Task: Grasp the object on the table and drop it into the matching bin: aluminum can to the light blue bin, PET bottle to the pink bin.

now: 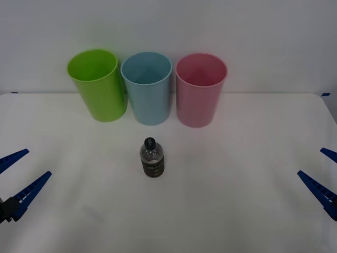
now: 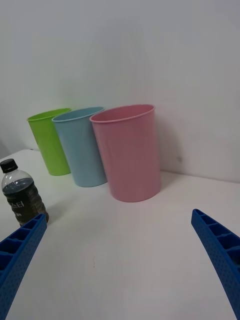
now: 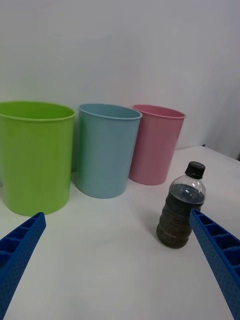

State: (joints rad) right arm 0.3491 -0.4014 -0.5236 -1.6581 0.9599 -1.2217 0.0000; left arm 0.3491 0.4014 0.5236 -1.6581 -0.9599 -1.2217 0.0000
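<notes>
Bottle is standing upright on the wide white worktop [image 1: 253, 179], and both claws are waiting apart at the sides.

Behind it, three tall round plastic bins are standing in a row: lime green bin [image 1: 97, 84], light blue bin [image 1: 148, 87], pink bin [image 1: 200, 89], all smooth and tapering to the base. The small clear plastic bottle with black screw cap and dark label band [image 1: 151, 157] is standing in front of the light blue bin, its long axis vertical. The left claw [image 1: 15, 179] and the right claw [image 1: 322, 174], blue and ribbed, are hanging with fingers spread, both well apart from it; the left seems slightly nearer.
</notes>
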